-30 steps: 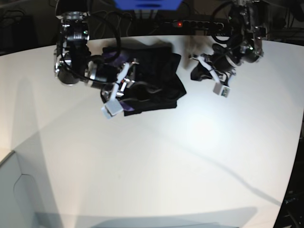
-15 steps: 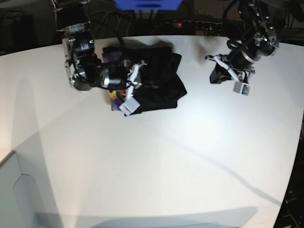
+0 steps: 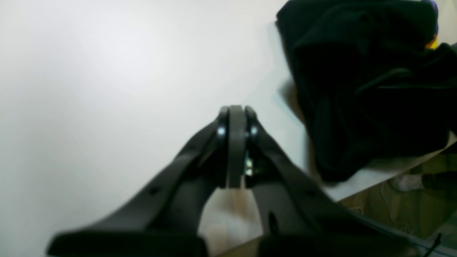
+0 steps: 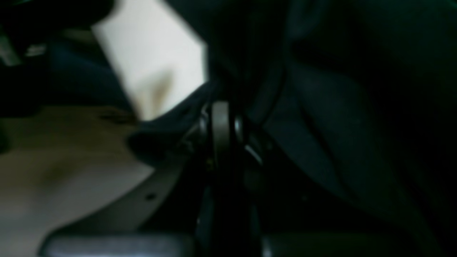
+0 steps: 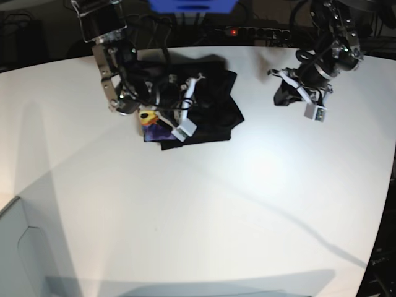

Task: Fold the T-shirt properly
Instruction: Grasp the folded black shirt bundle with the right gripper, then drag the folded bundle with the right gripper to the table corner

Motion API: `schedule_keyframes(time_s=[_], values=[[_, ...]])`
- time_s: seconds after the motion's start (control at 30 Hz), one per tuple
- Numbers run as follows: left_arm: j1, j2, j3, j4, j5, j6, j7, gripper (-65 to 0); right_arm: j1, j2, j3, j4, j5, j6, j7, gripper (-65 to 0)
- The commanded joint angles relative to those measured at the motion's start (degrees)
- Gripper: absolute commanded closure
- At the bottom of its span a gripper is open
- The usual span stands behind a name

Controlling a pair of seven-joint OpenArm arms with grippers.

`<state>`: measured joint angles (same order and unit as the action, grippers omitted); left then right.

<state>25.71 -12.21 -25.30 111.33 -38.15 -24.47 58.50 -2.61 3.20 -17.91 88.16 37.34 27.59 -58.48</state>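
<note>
Hovering above the white table (image 5: 204, 210), well to the side of the T-shirt (image 5: 213, 124), my left claw (image 3: 234, 110) has its tips drawn together, with nothing between them. Over the cloth, my right claw (image 4: 225, 107) is closed too, its narrow tips right down among the dark folds; I cannot tell whether they pinch any fabric or merely press against it.

The T-shirt lies in a compact, rumpled bundle near the far edge of the table, on my right arm's side. Most of what I see of it is plain black, bent over itself in soft creases, and one corner juts out toward my left claw's side. At its other end, partly under my right arm (image 5: 117, 68), a patch of yellow-orange and purple print (image 5: 151, 120) shows. From my left wrist I see the black bundle off to one side, a sliver of purple and yellow at its far border, and beyond the table's edge a brown floor (image 3: 428, 200). From my right wrist the cloth fills most of the view, dark and blurred, with a bit of white tabletop showing beside it.
</note>
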Motion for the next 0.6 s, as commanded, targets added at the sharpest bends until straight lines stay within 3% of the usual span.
schedule_keyframes(time_s=[0.0,0.27,0.4,0.57], values=[[0.0,-0.4,-0.2,0.8,-0.9,-0.3,-1.0,-0.1,-0.3,-0.6,0.0,0.7,-1.5,0.0,1.2,0.0],[0.0,-0.4,-0.2,0.5,-0.9,-0.3,-1.1,-0.1,-2.0,-4.5,1.1,-0.6,-16.6,0.0,4.3,0.0],[0.0,-0.4,-0.2,0.5,-0.9,-0.3,-1.1,-0.1,-2.0,-6.4,8.8,-3.1,-19.5,0.0,4.6,0.0],[-0.1,-0.4,-0.2,0.5,-0.9,-0.3,-1.2,-0.1,-1.8,-6.5,18.9,-3.5,-19.9,0.0,4.6,0.0]])
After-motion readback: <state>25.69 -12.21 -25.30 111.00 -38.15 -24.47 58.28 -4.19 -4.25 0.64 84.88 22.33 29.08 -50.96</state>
